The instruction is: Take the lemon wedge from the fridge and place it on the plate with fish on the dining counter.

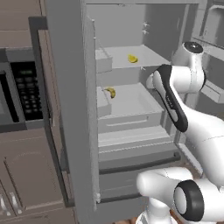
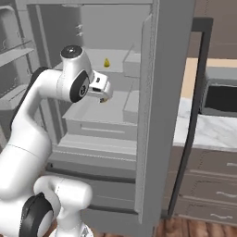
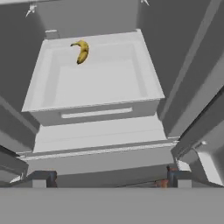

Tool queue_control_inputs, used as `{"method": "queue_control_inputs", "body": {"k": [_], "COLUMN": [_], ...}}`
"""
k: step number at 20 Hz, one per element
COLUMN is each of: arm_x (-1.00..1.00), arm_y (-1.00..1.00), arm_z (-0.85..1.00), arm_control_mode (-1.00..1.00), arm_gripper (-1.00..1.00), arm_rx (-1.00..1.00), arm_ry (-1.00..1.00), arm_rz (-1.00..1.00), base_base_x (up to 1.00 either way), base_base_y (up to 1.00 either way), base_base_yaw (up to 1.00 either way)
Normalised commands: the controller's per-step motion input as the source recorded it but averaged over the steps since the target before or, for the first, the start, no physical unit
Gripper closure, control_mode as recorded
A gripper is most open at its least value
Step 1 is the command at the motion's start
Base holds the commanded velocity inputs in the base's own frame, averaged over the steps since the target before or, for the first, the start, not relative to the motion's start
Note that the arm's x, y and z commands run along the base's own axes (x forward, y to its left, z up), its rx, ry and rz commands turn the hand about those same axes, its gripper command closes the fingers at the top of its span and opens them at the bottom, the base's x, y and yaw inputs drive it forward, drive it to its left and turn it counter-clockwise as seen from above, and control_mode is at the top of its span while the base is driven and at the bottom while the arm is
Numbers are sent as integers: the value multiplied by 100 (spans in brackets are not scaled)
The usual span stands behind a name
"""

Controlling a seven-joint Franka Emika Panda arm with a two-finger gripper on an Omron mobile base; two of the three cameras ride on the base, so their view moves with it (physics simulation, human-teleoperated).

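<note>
The setting is a rendered kitchen of brown cabinets with the fridge [image 1: 127, 109] standing open across the middle of the left base view, its grey door leaf swung out toward the camera and a dark built-in microwave [image 1: 19, 92] at the left edge. Inside, the lemon wedge [image 1: 132, 58] lies on the upper shelf [image 1: 148, 56], toward the top centre of the frame, close to the shelf's front lip. One level down, a white drawer bin [image 3: 96, 83] holds a small banana [image 3: 81, 51] in its far left corner; that darker yellow thing is not the target. The pincer [image 3: 109, 177] is spread fully wide with nothing between its fingers, and in the hand view it looks down into the bin, so the camera is aimed a level too low. In the right base view the hand hangs near the centre of the frame, below the shelf with the wedge. To do the reach well, the hand should probably lift and tilt until the wedge sits between the fingertips, then go in above the shelf without clipping its edge or the door. The wedge is tiny beside the pincer, so the fingers likely need to straddle it squarely and come close to the shelf before closing.
</note>
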Motion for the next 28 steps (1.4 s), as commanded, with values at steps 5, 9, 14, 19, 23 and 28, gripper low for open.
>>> {"method": "queue_control_inputs", "body": {"k": [5, 9, 14, 19, 23, 28], "arm_x": [0, 0, 0, 0, 4, 22], "arm_y": [0, 0, 0, 0, 1, 12], "arm_z": [0, 0, 0, 19, 49, 67], "arm_control_mode": [100, 100, 100, -100, -100, -100], "arm_gripper": [-100, -100, -100, -100, -100, -100], "arm_rx": [0, 0, 0, 0, 0, 0], "arm_ry": [0, 0, 0, -6, -17, -13], "arm_rz": [0, 0, 0, 3, 10, 9], "base_base_x": [71, 63, 51, 8, 0, 0], "base_base_y": [0, 0, 0, 0, 0, 0], "base_base_yaw": [0, 0, 0, 1, 0, 0]}}
